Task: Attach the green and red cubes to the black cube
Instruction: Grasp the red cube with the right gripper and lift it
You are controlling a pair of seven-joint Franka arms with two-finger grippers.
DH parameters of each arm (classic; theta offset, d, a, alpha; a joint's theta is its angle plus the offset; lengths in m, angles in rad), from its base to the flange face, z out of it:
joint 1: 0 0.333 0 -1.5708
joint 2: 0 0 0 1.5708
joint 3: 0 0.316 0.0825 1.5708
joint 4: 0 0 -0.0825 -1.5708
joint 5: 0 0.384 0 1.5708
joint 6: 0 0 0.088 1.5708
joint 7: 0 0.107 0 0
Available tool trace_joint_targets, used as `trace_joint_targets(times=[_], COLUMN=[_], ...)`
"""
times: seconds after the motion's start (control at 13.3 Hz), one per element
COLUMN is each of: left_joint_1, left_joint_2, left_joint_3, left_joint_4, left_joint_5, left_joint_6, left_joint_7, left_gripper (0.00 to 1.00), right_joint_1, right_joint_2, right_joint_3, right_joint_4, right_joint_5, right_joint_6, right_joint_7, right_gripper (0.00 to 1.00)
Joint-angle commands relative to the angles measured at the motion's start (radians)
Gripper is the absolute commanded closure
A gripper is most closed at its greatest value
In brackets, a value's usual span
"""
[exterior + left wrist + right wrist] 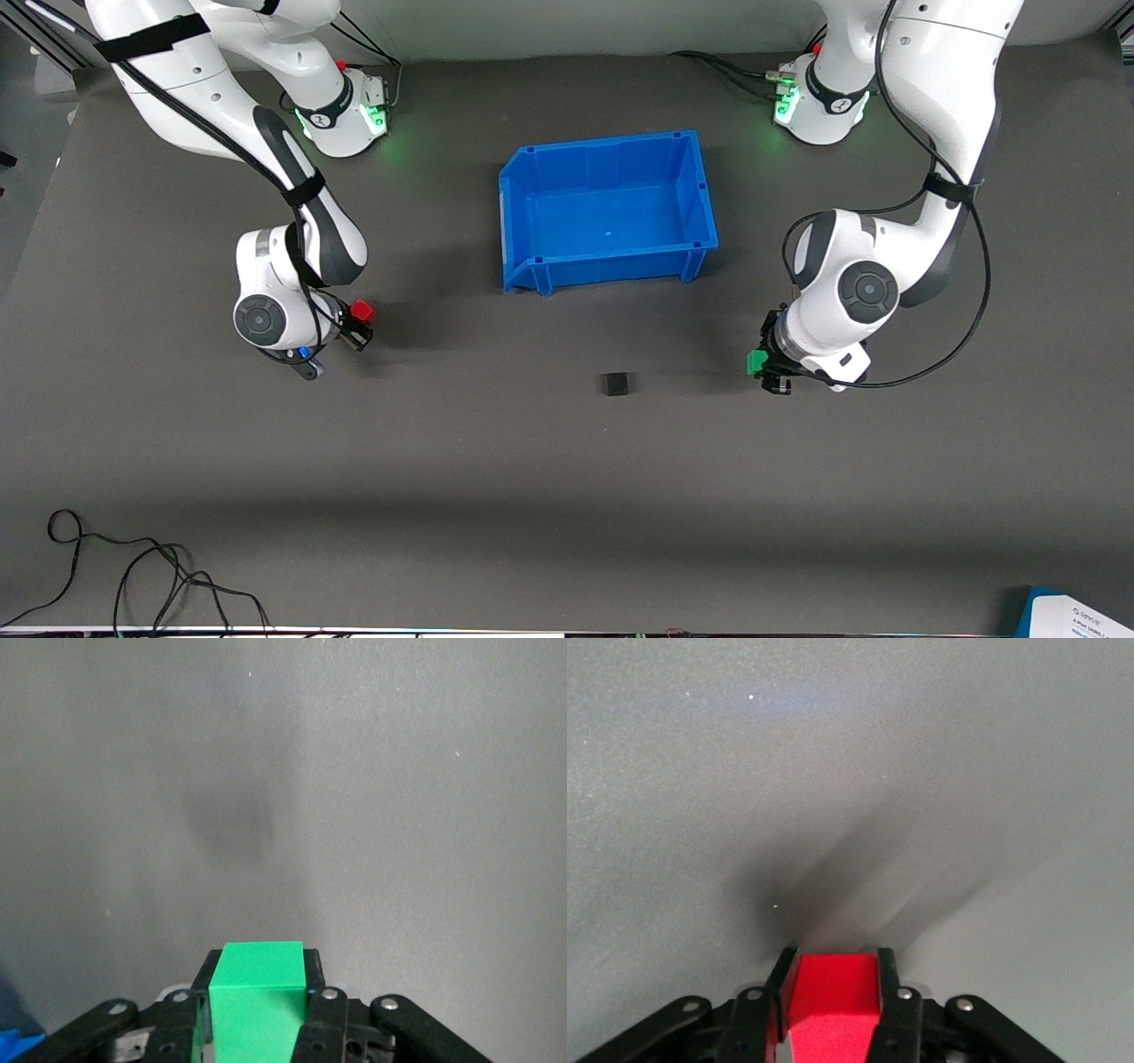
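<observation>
A small black cube (616, 384) sits on the dark mat, nearer to the front camera than the blue bin. My left gripper (760, 363) is shut on a green cube (756, 361) and holds it above the mat toward the left arm's end; the green cube (257, 988) fills the space between its fingers in the left wrist view. My right gripper (359, 317) is shut on a red cube (361, 310) above the mat toward the right arm's end; the red cube (833, 992) sits between its fingers in the right wrist view. The black cube shows in neither wrist view.
An empty blue bin (532, 190) stands at the middle of the table, farther from the front camera than the black cube. Loose black cables (133, 576) lie near the front edge toward the right arm's end. A white and blue object (1076, 616) sits at the front corner.
</observation>
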Motion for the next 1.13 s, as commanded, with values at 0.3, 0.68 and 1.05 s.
trace_joint_targets(times=[0.3, 0.68, 1.05], left_joint_1=[-0.039, -0.039, -0.042], left_joint_2=[0.025, 0.025, 0.039], left_joint_3=[0.013, 0.013, 0.013], left_joint_4=[0.051, 0.064, 0.071], left_joint_5=[0.009, 0.009, 0.01], left_joint_6=[-0.02, -0.028, -0.022], left_joint_7=[-0.068, -0.082, -0.082], left_gripper=[1.0, 1.0, 1.0], right_joint_1=[0.046, 0.167, 0.206], right_joint_2=[-0.005, 0.236, 0.446], right_joint_3=[0.02, 0.024, 0.059], right_joint_4=[0.137, 0.6, 0.915], right_joint_5=[0.07, 0.187, 0.364], right_joint_6=[0.0, -0.173, -0.165], right_joint_7=[0.119, 0.49, 0.706], right_gripper=[0.67, 0.67, 0.68])
